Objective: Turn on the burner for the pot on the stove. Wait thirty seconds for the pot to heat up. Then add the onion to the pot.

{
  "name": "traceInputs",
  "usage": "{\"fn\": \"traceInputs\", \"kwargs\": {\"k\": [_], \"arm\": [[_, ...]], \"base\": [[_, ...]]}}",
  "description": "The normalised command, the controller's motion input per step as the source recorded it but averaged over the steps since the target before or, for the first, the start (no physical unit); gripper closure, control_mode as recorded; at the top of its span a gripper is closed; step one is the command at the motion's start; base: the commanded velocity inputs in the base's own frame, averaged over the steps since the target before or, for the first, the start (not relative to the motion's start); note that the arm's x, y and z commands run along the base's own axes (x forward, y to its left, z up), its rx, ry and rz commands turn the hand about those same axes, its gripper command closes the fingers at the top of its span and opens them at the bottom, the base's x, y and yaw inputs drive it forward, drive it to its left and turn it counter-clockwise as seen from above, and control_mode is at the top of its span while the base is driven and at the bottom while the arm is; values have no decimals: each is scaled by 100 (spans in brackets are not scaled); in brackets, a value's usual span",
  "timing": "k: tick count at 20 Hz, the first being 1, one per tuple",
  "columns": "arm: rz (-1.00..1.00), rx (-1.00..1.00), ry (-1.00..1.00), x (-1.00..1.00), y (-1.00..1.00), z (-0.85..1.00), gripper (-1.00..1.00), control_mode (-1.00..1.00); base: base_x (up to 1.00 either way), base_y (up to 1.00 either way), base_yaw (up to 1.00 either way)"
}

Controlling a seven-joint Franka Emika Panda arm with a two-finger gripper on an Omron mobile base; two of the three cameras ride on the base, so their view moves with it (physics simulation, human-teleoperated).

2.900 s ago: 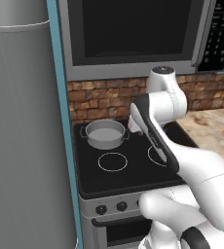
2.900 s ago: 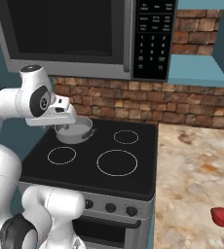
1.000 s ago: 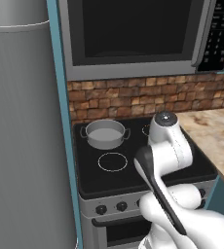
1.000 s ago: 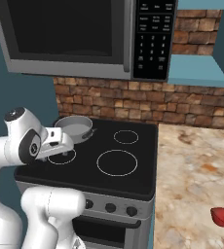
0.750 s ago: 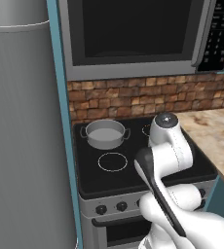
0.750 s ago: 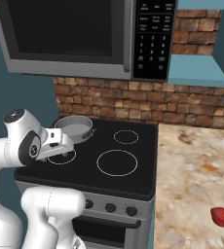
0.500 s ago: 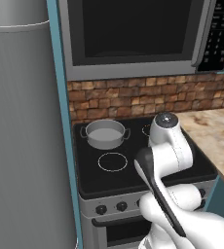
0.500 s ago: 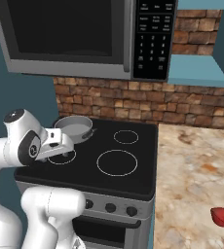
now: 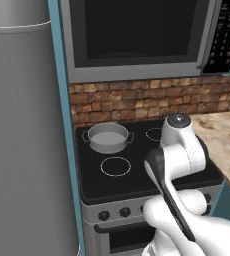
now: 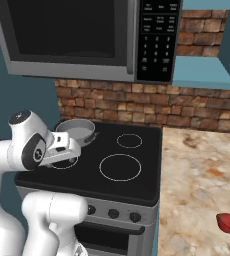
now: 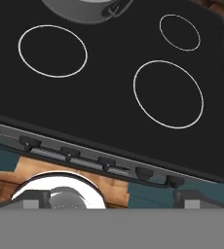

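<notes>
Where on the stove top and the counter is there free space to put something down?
The stove glass is bare except at its back left, where the pot stands. The three other rings are free. The counter right of the stove is bare up to the brick wall; near its front edge lies the onion.

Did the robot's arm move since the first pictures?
Yes. The arm came down and back from over the pot, toward the front edge of the stove.
</notes>
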Motion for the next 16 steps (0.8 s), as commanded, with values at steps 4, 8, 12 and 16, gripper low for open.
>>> {"fn": "traceInputs", "kwargs": {"k": [4, 8, 12, 16], "arm": [[0, 0, -2, 1, -2, 0, -100, -100], [0, 1, -16, 0, 0, 0, -100, -100], [0, 0, -2, 0, 0, 0, -100, -100], [0, 0, 0, 0, 0, 0, -100, -100]], "base": [[0, 0, 0], [0, 0, 0], [0, 0, 0], [0, 0, 0]]}}
